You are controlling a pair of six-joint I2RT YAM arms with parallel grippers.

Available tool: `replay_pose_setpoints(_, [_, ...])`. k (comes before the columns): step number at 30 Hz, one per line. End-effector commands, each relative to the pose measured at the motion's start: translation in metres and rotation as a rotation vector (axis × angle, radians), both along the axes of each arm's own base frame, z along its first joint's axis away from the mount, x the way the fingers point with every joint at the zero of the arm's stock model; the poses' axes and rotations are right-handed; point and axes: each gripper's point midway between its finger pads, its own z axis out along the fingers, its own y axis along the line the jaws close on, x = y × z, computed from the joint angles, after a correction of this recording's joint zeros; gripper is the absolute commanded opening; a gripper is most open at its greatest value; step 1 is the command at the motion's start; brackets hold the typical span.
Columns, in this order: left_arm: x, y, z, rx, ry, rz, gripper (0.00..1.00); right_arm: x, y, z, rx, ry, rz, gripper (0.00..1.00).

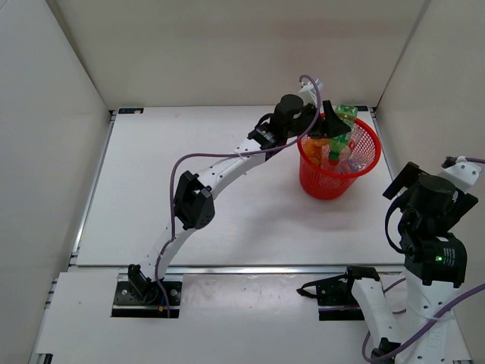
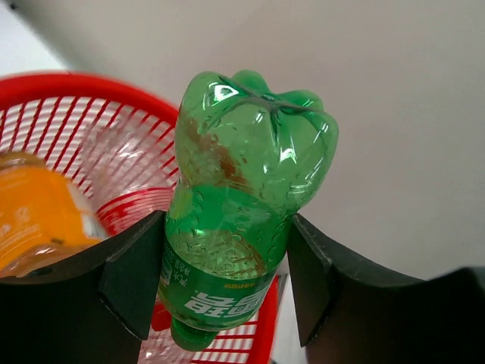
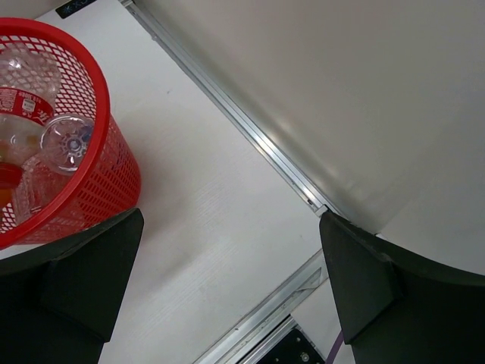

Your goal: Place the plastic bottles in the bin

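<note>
My left gripper (image 1: 333, 126) (image 2: 227, 282) is shut on a green plastic bottle (image 1: 345, 114) (image 2: 244, 199), gripped around its labelled body, base up and cap pointing down. It hangs over the far rim of the round red mesh bin (image 1: 324, 183) (image 2: 76, 80) (image 3: 114, 178). Inside the bin lie other bottles: an orange one (image 2: 36, 212), a clear one with a red label (image 3: 21, 95) and a plain clear one (image 3: 68, 141). My right gripper (image 1: 395, 206) (image 3: 227, 282) stands open and empty over the table, to the right of the bin.
White walls enclose the table on three sides, with the bin close to the back right corner. An aluminium rail (image 3: 250, 129) runs along the foot of the right wall. The left arm (image 1: 220, 176) stretches diagonally across the table.
</note>
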Motion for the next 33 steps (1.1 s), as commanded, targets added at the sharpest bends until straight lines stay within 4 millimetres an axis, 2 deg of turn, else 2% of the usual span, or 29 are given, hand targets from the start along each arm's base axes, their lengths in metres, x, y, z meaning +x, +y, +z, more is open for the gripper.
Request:
replay_pose_setpoints(1, [-0.005, 0.002, 0.027, -0.038, -0.035, 0.034, 0.35, 0.003, -0.001, 0.012, -0.006, -0.057, -0.016, 0.99])
replay_pose_setpoints(2, [-0.005, -0.001, 0.016, 0.005, -0.045, 0.047, 0.37, 0.005, 0.001, 0.01, -0.006, -0.052, -0.008, 1.0])
replay_pose_setpoints(3, [-0.011, -0.006, 0.013, 0.017, -0.043, 0.041, 0.37, 0.006, 0.001, 0.011, -0.008, -0.054, 0.0, 0.99])
replay_pose_setpoints(5, [-0.009, -0.007, 0.002, 0.045, -0.026, 0.038, 0.38, 0.011, 0.004, 0.011, -0.003, -0.056, 0.015, 0.99])
replay_pose_setpoints(7, [-0.01, -0.008, -0.007, 0.063, -0.009, 0.036, 0.44, 0.015, 0.003, 0.011, -0.005, -0.053, 0.016, 0.99])
replay_pose_setpoints(9, [-0.01, -0.006, -0.009, 0.073, -0.016, 0.031, 0.58, 0.017, 0.005, 0.006, -0.001, -0.046, 0.026, 0.99])
replay_pose_setpoints(13, [-0.03, -0.009, 0.007, 0.099, -0.085, 0.008, 0.98, 0.022, 0.004, -0.003, 0.001, -0.03, 0.036, 0.99])
replay_pose_setpoints(16, [-0.036, 0.003, 0.027, 0.11, -0.129, 0.036, 0.98, 0.025, 0.004, -0.002, 0.007, -0.039, 0.038, 0.99])
replay_pose_setpoints(18, [-0.038, 0.019, 0.04, 0.099, -0.132, 0.054, 0.98, 0.029, 0.005, -0.002, 0.007, -0.032, 0.055, 0.99])
replay_pose_setpoints(19, [-0.038, 0.019, 0.03, 0.115, -0.122, 0.056, 0.98, 0.028, 0.005, -0.002, 0.009, -0.036, 0.056, 0.99])
replay_pose_setpoints(21, [-0.036, 0.035, 0.049, 0.108, -0.157, 0.095, 0.99, 0.032, 0.006, -0.006, 0.018, -0.03, 0.064, 1.0])
replay_pose_setpoints(22, [-0.04, 0.035, 0.05, 0.113, -0.159, 0.095, 0.99, 0.033, 0.007, -0.004, 0.017, -0.034, 0.076, 0.99])
replay_pose_setpoints(26, [-0.046, 0.054, 0.074, 0.146, -0.199, 0.121, 0.98, 0.037, 0.01, -0.005, 0.018, -0.003, 0.101, 1.0])
replay_pose_setpoints(28, [-0.048, 0.072, 0.082, 0.18, -0.194, 0.151, 0.99, 0.039, 0.011, -0.009, 0.008, 0.034, 0.129, 0.99])
replay_pose_setpoints(29, [-0.043, 0.083, 0.068, 0.229, -0.167, 0.168, 0.98, 0.04, 0.014, -0.011, 0.005, 0.046, 0.156, 0.99])
replay_pose_setpoints(30, [-0.046, 0.098, 0.077, 0.239, -0.171, 0.182, 0.99, 0.04, 0.016, -0.015, 0.011, 0.066, 0.167, 0.99])
replay_pose_setpoints(31, [-0.047, 0.124, 0.067, 0.311, -0.139, 0.223, 0.98, 0.041, 0.019, -0.02, 0.022, 0.086, 0.184, 0.99])
replay_pose_setpoints(32, [-0.039, 0.151, 0.028, 0.445, -0.081, 0.277, 0.99, 0.037, 0.022, -0.026, 0.037, 0.111, 0.192, 0.99])
replay_pose_setpoints(33, [-0.046, 0.181, 0.013, 0.51, -0.05, 0.305, 0.98, 0.033, 0.021, -0.035, 0.037, 0.15, 0.191, 0.99])
